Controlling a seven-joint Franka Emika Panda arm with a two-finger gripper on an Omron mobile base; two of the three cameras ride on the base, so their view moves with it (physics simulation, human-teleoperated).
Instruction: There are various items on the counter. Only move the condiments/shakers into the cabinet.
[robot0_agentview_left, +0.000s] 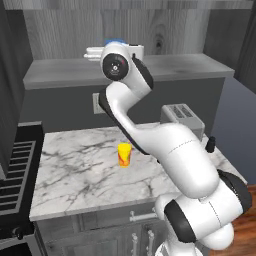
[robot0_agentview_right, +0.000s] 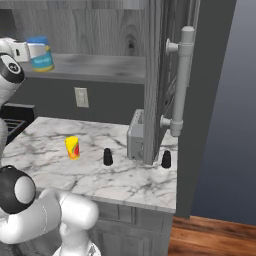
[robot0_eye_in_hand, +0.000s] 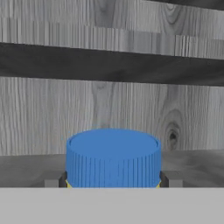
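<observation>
At the cabinet's grey shelf (robot0_agentview_right: 95, 67), the blue-lidded jar (robot0_agentview_right: 41, 55) is held upright in the air between the fingers of the robot's hand (robot0_eye_in_hand: 113, 180), whose tips flank it on either side. Below, on the marble counter (robot0_agentview_right: 100, 175), two black shakers (robot0_agentview_right: 107, 157) (robot0_agentview_right: 166, 159), a yellow and orange cup (robot0_agentview_right: 72, 147) and the silver toaster (robot0_agentview_right: 135, 137) stand.

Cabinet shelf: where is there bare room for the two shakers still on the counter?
The shelf lies bare from the blue-lidded jar, held near its middle between the gripper's fingers, across to the open cabinet door. On the counter, the shakers flank the toaster; that corner is crowded.
</observation>
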